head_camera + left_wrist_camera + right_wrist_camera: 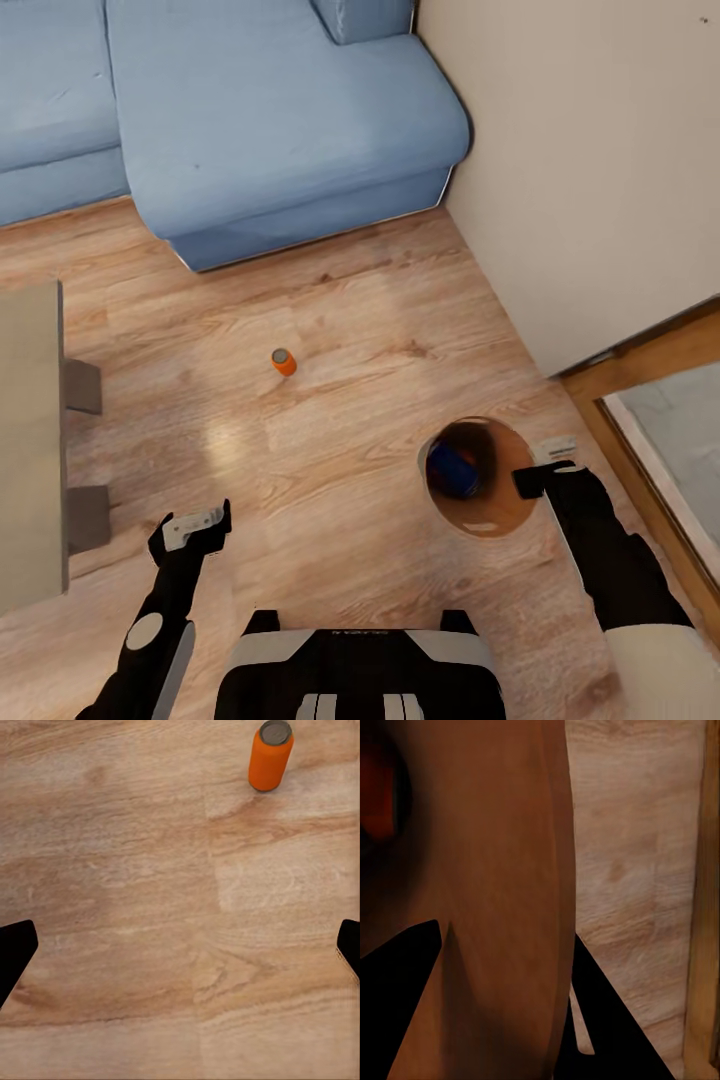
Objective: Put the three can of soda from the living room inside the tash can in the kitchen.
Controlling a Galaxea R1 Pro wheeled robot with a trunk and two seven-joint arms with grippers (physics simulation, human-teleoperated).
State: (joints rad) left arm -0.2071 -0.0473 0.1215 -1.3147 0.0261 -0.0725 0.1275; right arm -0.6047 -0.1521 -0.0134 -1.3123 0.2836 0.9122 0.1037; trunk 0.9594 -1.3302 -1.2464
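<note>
Our right gripper (541, 470) pinches the trash can (490, 525) rim, blue can (452, 470) inside; our left gripper (193, 530) hangs spread. Orange can (284, 361) stands mid-floor, near the sofa (280, 120). Rolling forward carelessly could topple it.

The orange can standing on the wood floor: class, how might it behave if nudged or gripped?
The orange can stands upright, narrow and tall, so a sideways nudge would probably tip it. Once down, its round body would likely roll across the smooth plank floor. Its glossy skin may be somewhat slippery to grip.
</note>
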